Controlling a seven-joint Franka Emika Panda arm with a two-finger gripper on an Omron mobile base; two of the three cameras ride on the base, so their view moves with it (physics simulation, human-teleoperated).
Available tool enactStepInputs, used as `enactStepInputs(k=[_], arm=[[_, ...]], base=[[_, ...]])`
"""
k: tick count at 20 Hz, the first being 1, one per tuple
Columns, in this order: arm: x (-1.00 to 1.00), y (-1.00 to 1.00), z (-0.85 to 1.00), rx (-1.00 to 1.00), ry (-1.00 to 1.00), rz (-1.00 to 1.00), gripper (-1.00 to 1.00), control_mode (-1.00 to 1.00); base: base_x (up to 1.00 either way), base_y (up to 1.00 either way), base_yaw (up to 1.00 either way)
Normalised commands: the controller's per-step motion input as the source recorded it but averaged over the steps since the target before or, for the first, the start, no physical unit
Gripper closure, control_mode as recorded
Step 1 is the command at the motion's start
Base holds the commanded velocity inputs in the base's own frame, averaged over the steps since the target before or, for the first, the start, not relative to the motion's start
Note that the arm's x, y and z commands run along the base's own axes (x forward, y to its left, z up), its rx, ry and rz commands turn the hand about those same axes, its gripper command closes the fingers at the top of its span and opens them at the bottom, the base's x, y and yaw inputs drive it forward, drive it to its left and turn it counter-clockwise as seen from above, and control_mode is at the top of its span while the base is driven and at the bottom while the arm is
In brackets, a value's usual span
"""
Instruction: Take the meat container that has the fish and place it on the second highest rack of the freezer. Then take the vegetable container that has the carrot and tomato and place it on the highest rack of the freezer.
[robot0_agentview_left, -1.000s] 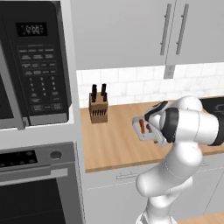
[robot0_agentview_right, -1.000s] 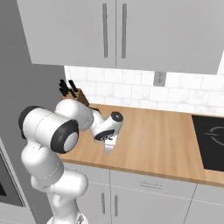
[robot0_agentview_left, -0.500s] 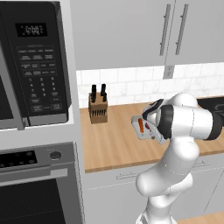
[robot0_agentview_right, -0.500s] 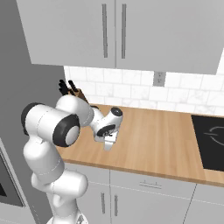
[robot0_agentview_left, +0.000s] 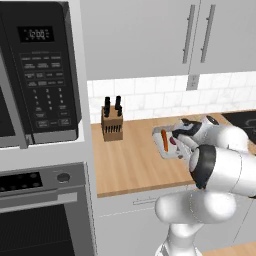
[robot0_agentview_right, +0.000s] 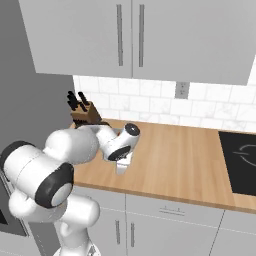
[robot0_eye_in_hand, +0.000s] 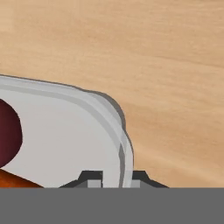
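Gripper (robot0_eye_in_hand: 112, 177) pinched narrow onto the rim of the vegetable container (robot0_eye_in_hand: 65, 135), one fingertip (robot0_eye_in_hand: 91, 178) inside, one outside. Tray with carrot (robot0_agentview_left: 165, 140) and tomato (robot0_eye_in_hand: 8, 133) resting mid-counter (robot0_agentview_left: 130, 165), right of knife block (robot0_agentview_left: 112, 123).

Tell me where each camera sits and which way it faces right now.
Left base view: behind-left, facing the counter; arm lower right, hand at the vegetable container.
Right base view: behind-right, same counter and knife block; arm lower left.
Hand view: looking down the fingertips, shut on the container's rim; tomato inside.
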Motion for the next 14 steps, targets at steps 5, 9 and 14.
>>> enactStepInputs(k=[5,9,14], arm=[[-0.65,0.18,0.89,0.00,-0.06,0.00,1.00,-1.00],[-0.71,0.19,0.95,0.00,0.00,0.00,1.00,-1.00],[-0.82,0.12,0.78,0.00,0.00,0.00,1.00,-1.00]], base=[[0.00,0.00,0.00],[0.00,0.00,0.00],[0.00,0.00,0.00]])
